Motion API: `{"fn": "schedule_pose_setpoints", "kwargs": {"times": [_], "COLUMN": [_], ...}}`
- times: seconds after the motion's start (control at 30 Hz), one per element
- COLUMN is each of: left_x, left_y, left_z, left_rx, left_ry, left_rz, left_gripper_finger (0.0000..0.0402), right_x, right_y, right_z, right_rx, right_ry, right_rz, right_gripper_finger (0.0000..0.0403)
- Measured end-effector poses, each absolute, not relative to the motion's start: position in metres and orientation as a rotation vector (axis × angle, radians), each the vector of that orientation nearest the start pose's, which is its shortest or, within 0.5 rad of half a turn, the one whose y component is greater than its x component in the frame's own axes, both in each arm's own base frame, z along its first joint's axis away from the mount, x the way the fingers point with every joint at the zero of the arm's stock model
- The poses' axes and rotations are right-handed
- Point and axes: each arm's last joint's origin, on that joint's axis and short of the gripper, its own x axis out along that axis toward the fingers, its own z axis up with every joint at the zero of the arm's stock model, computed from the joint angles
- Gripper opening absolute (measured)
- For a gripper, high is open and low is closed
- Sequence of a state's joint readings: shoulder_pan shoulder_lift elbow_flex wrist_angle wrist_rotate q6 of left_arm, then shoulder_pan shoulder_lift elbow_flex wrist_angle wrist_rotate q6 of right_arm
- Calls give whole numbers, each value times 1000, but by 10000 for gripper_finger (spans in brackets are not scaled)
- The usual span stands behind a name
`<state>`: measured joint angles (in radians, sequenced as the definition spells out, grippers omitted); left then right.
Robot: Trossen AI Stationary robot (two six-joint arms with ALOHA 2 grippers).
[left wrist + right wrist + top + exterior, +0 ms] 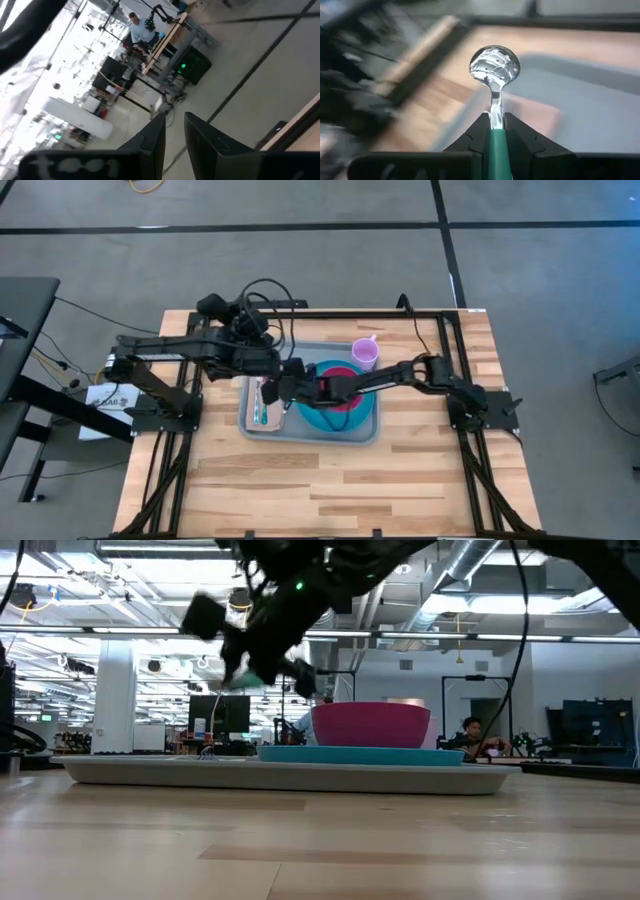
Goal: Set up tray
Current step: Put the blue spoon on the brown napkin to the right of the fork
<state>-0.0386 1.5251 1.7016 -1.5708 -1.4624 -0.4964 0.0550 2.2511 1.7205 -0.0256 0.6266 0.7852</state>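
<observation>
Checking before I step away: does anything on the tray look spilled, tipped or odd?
Nothing stands out. The pink bowl sits upright on the blue plate in the tray; the right gripper holds a green-handled spoon.

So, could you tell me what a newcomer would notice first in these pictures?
Probably the right gripper shut on a green-handled spoon, its shiny bowl held out over the tray. Next, the pink bowl on the blue plate at the tray's right side, with a pink cup at its far corner. The left gripper hangs beside them, tilted up toward the room.
</observation>
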Motion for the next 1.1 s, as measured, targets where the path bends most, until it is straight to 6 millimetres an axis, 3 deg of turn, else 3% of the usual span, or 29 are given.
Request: {"fn": "schedule_pose_setpoints", "kwargs": {"times": [0.13,0.33,0.53,0.67,0.8,1.1], "left_x": [237,225,224,224,224,224], "left_y": [16,13,11,11,11,11], "left_z": [410,416,416,416,416,416], "left_rx": [538,430,409,408,397,365], "left_ry": [694,688,699,699,689,684], "left_rz": [1339,1283,1259,1257,1262,1258], "left_gripper_finger": [61,61,61,61,61,61], "right_x": [519,540,541,540,540,542], "right_y": [6,6,2,-1,-4,-25], "right_z": [177,161,143,143,143,141], "right_rx": [522,494,485,480,479,589], "right_ry": [343,372,443,454,463,575], "right_rz": [-818,-812,-863,-873,-869,-701], "right_gripper_finger": [35,37,37,33,54,65]}}
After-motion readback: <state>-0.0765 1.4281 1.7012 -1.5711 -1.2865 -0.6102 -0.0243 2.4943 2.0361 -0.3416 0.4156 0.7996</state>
